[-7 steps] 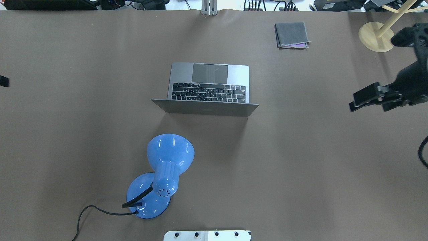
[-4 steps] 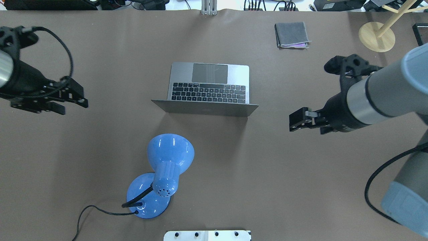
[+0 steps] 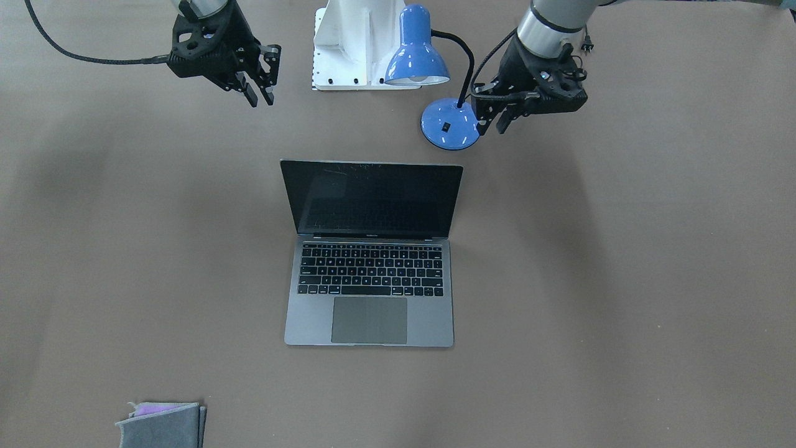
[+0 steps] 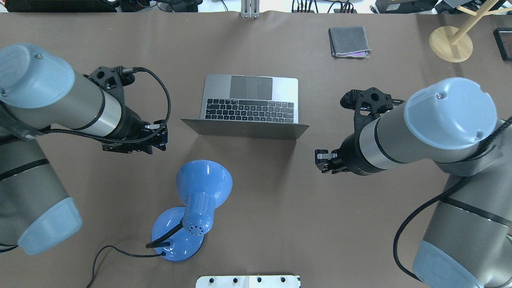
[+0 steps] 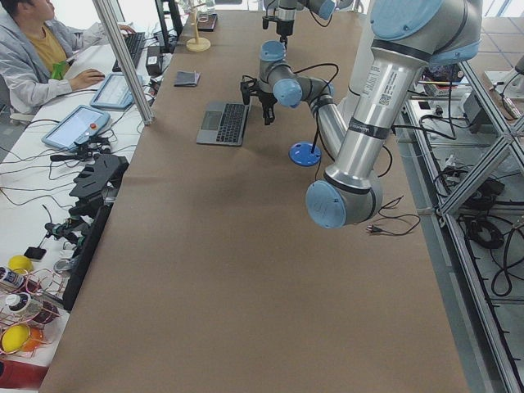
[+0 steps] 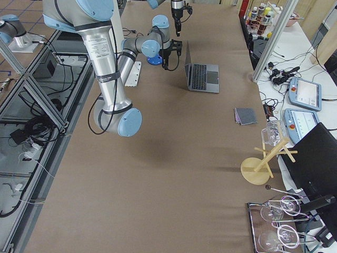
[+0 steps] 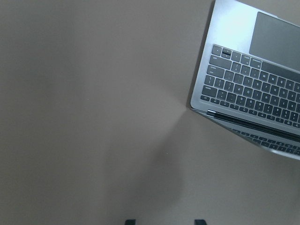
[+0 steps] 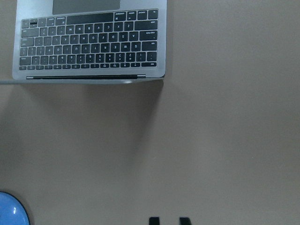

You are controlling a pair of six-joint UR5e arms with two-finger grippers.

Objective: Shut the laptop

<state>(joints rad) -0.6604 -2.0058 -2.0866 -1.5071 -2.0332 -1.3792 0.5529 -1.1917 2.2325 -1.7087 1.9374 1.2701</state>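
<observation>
The laptop [image 4: 250, 104] stands open in the middle of the table, lid upright, dark screen [image 3: 370, 199] facing away from the robot. My left gripper [image 4: 160, 136] hovers left of the lid's hinge corner, open and empty; its two tips are wide apart at the bottom of the left wrist view [image 7: 165, 221], where the laptop [image 7: 253, 89] lies upper right. My right gripper [image 4: 322, 160] hovers right of the lid and a little nearer the robot, empty, its tips [image 8: 168, 220] a narrow gap apart. The laptop [image 8: 89, 47] lies at that view's upper left.
A blue desk lamp [image 4: 200, 192] with a black cord stands close behind the lid, near the left gripper. A grey folded cloth [image 4: 349, 41] lies at the far right. A wooden stand [image 4: 451, 43] is at the far right corner.
Both arms have swung in from the table's sides toward the laptop and now flank its lid. The laptop, lamp and cloth have not moved.
</observation>
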